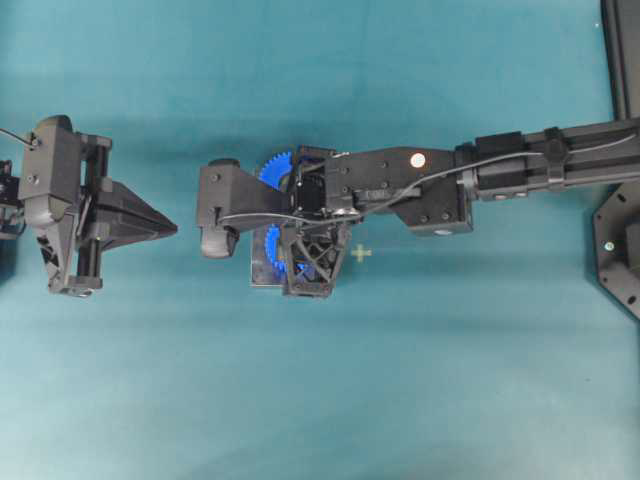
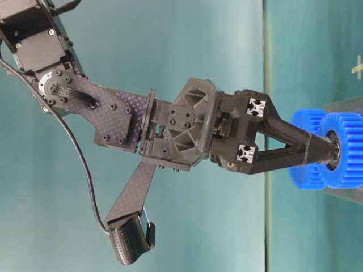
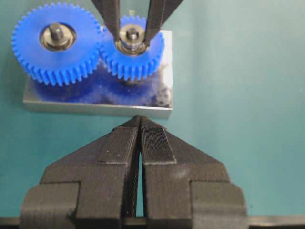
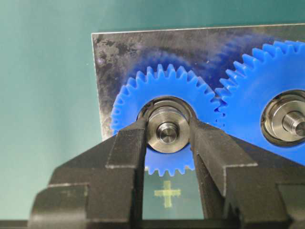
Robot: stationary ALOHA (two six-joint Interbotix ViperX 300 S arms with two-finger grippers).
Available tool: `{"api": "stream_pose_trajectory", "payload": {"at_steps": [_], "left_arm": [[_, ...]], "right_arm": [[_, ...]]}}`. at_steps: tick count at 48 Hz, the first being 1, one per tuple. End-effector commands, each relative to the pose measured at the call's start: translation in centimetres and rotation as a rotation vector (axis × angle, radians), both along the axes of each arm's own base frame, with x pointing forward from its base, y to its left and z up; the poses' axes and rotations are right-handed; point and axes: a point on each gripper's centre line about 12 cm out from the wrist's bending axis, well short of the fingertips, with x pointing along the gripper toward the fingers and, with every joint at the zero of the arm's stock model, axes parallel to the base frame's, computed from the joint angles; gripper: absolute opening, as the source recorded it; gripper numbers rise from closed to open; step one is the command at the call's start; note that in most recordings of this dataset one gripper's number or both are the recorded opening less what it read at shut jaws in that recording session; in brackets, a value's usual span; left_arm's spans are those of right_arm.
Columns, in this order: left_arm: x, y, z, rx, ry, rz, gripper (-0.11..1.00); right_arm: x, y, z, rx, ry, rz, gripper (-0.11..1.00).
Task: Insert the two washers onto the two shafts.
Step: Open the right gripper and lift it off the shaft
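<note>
The steel washer (image 4: 155,138) sits around the shaft (image 4: 167,132) at the hub of the smaller blue gear (image 4: 162,78); the left wrist view shows the same washer (image 3: 125,44) and shaft (image 3: 132,34). My right gripper (image 4: 167,131) points straight down over it (image 2: 332,150). Its fingers (image 4: 128,143) stand close on either side of the washer with thin dark gaps, so it is open. My left gripper (image 1: 172,228) hovers apart to the left, shut, its tips (image 3: 139,120) pressed together and holding nothing.
A larger blue gear (image 3: 56,52) meshes with the small one and has its own bare shaft (image 3: 56,32). Both stand on a small grey metal plate (image 3: 95,107) on the teal table. A pale cross mark (image 1: 361,254) lies beside the plate.
</note>
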Motion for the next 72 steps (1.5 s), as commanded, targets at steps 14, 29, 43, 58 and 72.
{"api": "stream_pose_trajectory", "payload": {"at_steps": [14,29,43,58,72], "left_arm": [[0.3,0.0,0.8,-0.001,-0.031,-0.002,0.0],[0.2,0.0,0.7,-0.002,-0.028,-0.001,0.0],[0.2,-0.2,0.7,0.003,-0.025,-0.01,0.0],[0.3,-0.4,0.9,0.007,-0.032,-0.018,0.0],[0.5,-0.4,1.0,0.006,-0.032,-0.019,0.0]], "right_arm": [[-0.2,-0.2,5.0,0.001,-0.104,-0.014,0.83],[-3.8,-0.3,8.1,0.002,-0.161,-0.015,0.74],[-7.0,-0.1,9.1,0.005,-0.293,-0.007,0.56],[-9.5,0.2,8.3,0.024,-0.455,-0.009,0.28],[-10.3,0.9,6.9,0.036,-0.447,0.004,0.01]]}}
